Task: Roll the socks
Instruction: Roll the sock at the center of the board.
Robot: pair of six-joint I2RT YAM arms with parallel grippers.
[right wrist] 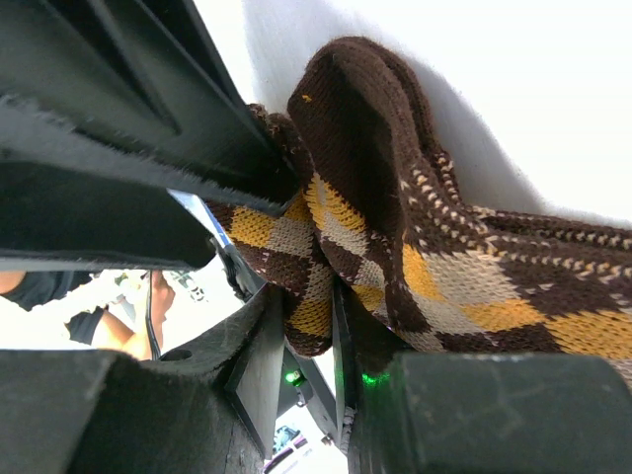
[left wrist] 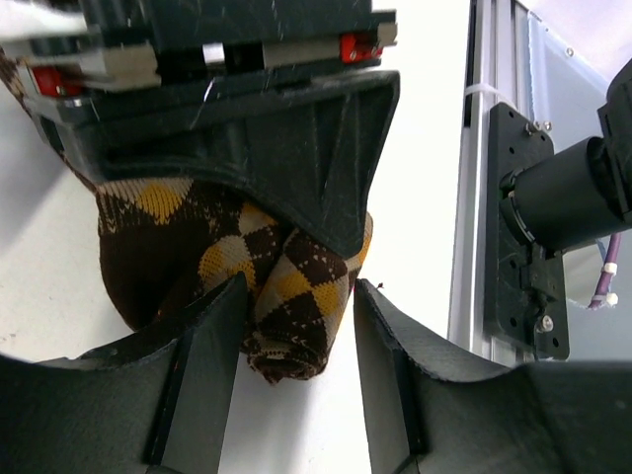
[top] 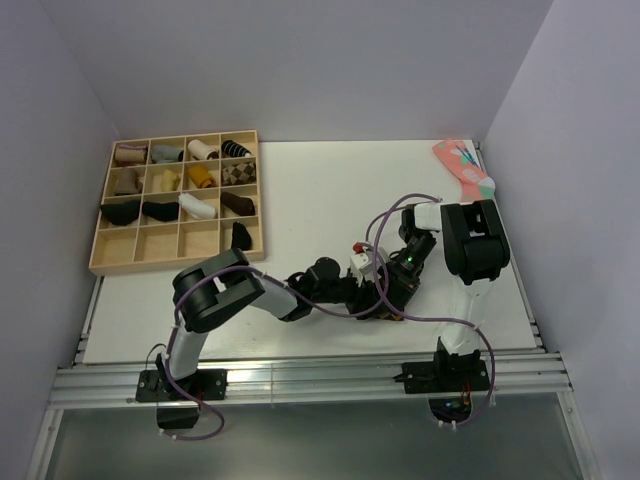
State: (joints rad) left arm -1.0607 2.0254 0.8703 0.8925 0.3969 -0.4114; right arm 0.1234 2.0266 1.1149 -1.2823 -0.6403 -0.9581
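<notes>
The socks [left wrist: 148,237] are dark brown with orange-tan argyle diamonds and lie bunched on the white table, one end curled into a roll [left wrist: 296,326]. My left gripper [left wrist: 298,286] stands open around that roll: the left finger [left wrist: 212,346] touches it, and the right finger [left wrist: 395,355] stands apart from it. My right gripper [right wrist: 309,296] is shut on a fold of the socks [right wrist: 464,276]. In the top view both grippers [top: 385,285] meet at the table's near middle and hide the socks.
A wooden compartment tray [top: 100,250] with several rolled socks stands at the back left. A pink sock with teal patches [top: 462,168] lies at the far right corner. The metal rail [left wrist: 513,247] at the table's near edge runs close beside the left gripper.
</notes>
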